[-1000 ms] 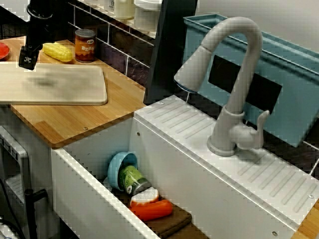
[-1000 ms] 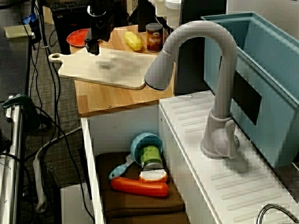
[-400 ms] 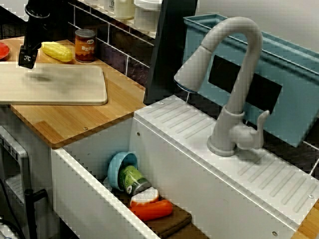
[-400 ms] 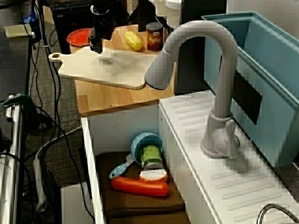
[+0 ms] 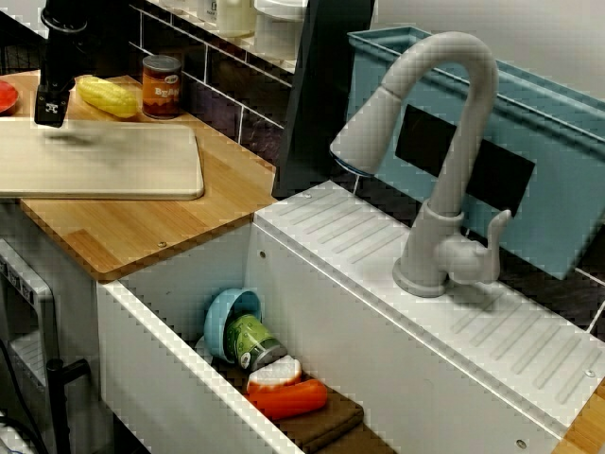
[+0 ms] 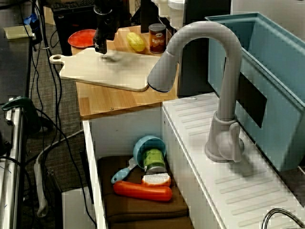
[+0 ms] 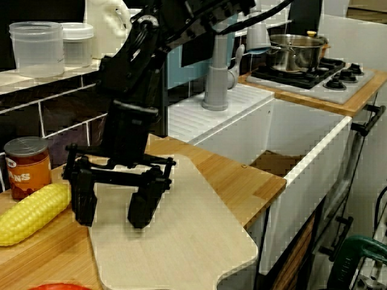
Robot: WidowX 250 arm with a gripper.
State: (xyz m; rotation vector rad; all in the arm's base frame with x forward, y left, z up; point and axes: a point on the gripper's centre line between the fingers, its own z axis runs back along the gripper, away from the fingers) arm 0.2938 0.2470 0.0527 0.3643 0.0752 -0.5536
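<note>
We see the hand (image 7: 113, 212) spread open, holding nothing, just above the cutting board (image 7: 181, 238) (pale wood). A corn cob (image 7: 30, 214) lies just beside it.

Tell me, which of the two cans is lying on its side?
The green can in the sink, tipped over against the blue bowl; the red-labelled can stands upright on the wooden counter.
</note>
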